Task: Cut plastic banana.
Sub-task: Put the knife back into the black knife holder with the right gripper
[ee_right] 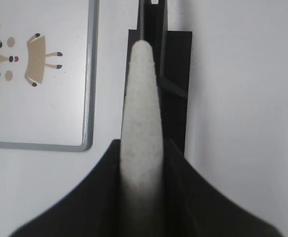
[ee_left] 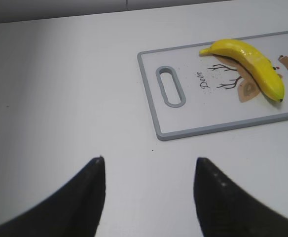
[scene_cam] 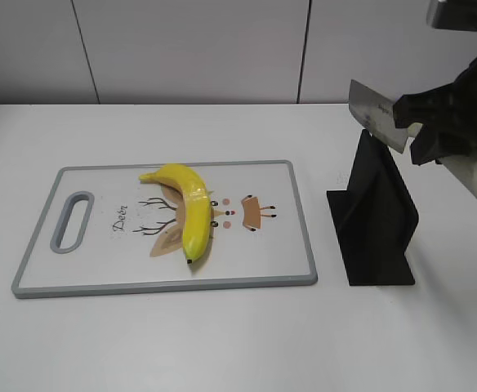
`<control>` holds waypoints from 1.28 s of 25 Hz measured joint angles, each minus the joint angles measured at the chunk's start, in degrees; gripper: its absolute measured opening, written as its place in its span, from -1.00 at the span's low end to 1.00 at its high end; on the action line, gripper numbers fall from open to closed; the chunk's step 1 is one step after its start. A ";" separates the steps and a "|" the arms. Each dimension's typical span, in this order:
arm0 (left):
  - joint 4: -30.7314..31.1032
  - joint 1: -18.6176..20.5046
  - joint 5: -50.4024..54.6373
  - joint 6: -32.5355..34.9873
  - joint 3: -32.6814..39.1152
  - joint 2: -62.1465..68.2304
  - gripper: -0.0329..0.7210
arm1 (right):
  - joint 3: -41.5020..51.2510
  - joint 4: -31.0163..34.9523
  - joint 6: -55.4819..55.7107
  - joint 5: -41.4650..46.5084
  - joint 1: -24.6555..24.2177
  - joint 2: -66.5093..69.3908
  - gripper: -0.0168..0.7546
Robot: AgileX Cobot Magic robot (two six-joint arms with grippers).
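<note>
A yellow plastic banana [scene_cam: 188,207] lies on a white cutting board [scene_cam: 100,269] with a grey rim and a deer drawing; the left wrist view shows the banana [ee_left: 250,64] and the board [ee_left: 193,126] too. My right gripper [scene_cam: 425,131] is shut on the pale handle of a knife [scene_cam: 375,114] and holds it above the black knife stand [scene_cam: 377,220]. In the right wrist view the handle [ee_right: 143,113] runs between the jaws [ee_right: 141,148] over the stand [ee_right: 176,74]. My left gripper [ee_left: 149,163] is open and empty over bare table, left of the board.
The black stand sits on the white table right of the board. A white panelled wall runs along the back. The board's handle slot [scene_cam: 73,220] is at its left end.
</note>
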 joint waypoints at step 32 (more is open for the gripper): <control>0.00 0.00 0.00 0.00 0.00 0.00 0.45 | 0.10 -1.53 2.70 1.29 0.00 2.57 -0.52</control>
